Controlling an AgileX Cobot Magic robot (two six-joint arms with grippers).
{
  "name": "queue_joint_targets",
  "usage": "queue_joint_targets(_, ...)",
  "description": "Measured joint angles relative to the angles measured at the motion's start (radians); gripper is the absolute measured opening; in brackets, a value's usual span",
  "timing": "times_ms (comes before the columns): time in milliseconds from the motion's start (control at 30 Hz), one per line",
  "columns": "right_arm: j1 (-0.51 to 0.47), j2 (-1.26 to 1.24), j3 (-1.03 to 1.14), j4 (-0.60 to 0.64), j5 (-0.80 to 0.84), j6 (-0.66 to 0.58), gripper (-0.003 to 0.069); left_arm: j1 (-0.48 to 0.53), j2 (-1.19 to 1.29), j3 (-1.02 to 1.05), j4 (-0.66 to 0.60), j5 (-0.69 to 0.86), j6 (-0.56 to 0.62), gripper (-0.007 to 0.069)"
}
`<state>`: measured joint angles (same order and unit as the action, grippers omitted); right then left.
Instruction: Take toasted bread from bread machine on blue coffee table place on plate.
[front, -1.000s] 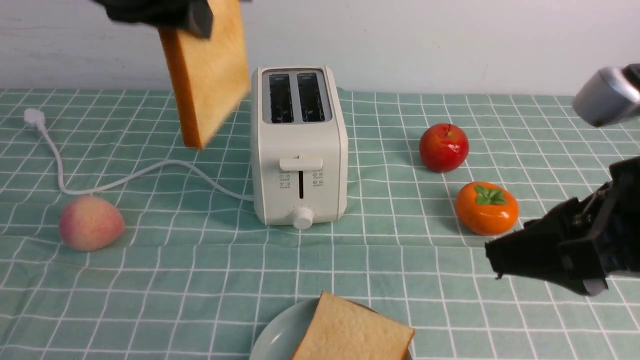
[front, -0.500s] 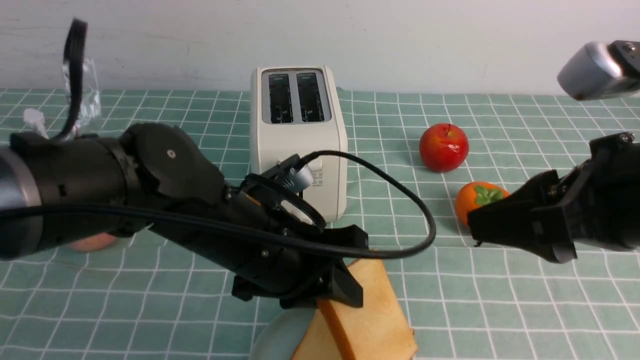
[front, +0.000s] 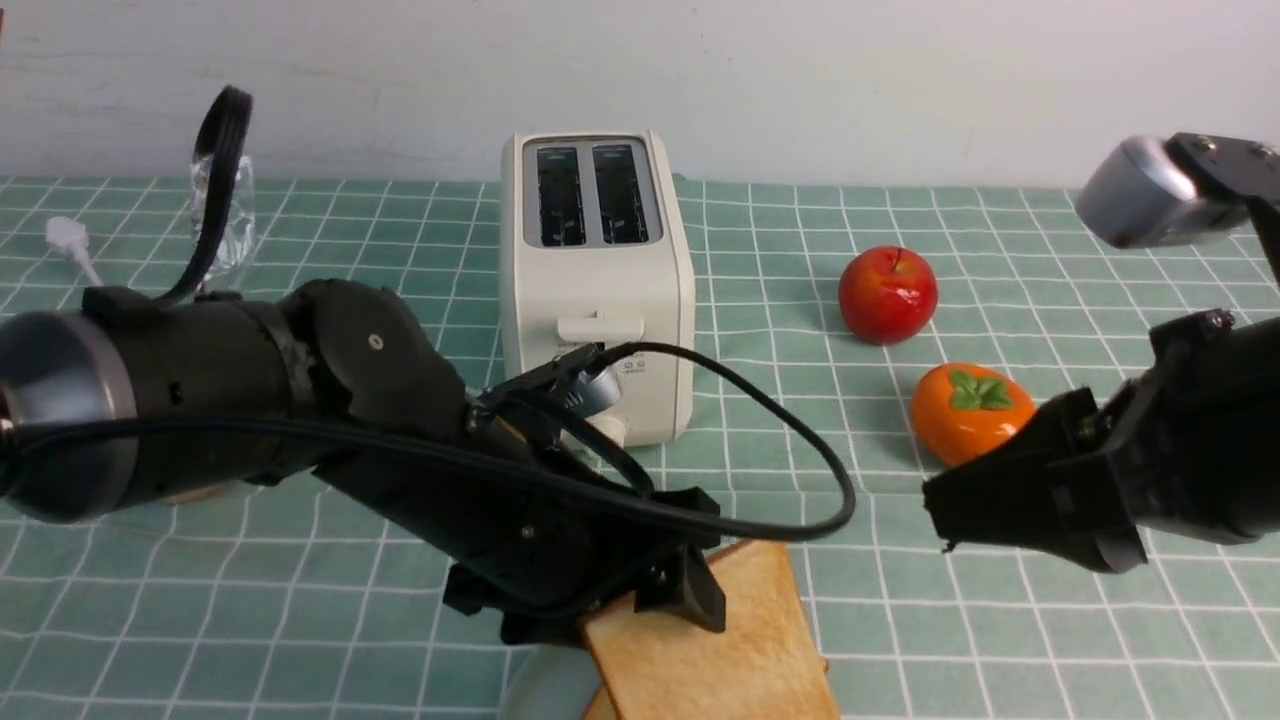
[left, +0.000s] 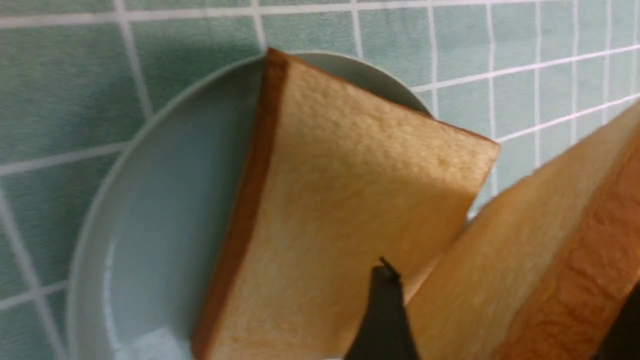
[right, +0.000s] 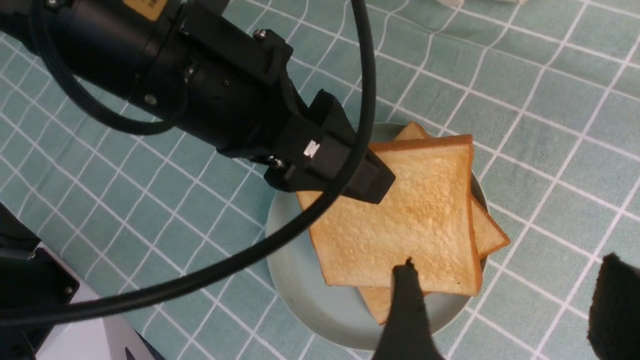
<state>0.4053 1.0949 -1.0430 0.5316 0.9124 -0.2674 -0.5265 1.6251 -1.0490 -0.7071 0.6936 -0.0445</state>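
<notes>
1. We see both pieces of toast on the plate (right: 295, 280), at the near edge of the surface (front: 300, 600). The top slice (right: 415, 220) lies tilted across the lower slice (right: 492, 235), turned so their corners do not match. Both slots of the toaster (front: 597, 300) are empty.
2. The left hand (right: 360, 175) reaches low over the plate with its fingers spread wide about one corner of the top slice. We judge the slice let go, since it rests on the one beneath.
3. The right hand (front: 960, 510) hangs to the right near the orange fruit (front: 972, 415), its fingers wide apart and empty. It seems parked there to leave the plate free.
4. A corner of the lower slice pokes past the plate's rim, so a nudge could shift the stack.
5. Bare cloth lies left of the plate, with the left arm above. The toaster stands behind, and the left arm's cable (front: 800, 430) loops out towards the right hand.
</notes>
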Motion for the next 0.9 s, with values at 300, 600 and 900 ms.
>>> queue_joint_targets(300,0.000,-0.006,0.000,-0.099,-0.034,0.082,0.0125,0.101,-0.086,-0.203,0.410,0.324,-0.274,0.0623)
queue_joint_targets(600,0.000,-0.011,0.000,-0.485,0.046,0.516,-0.0019,0.040,-0.263,-0.188,0.366,0.424,-0.245,0.0271)
queue_joint_targets(900,0.000,-0.139,0.161,-0.555,0.100,0.599,-0.0018,-0.028,-0.541,-0.039,0.310,0.430,-0.264,-0.0014)
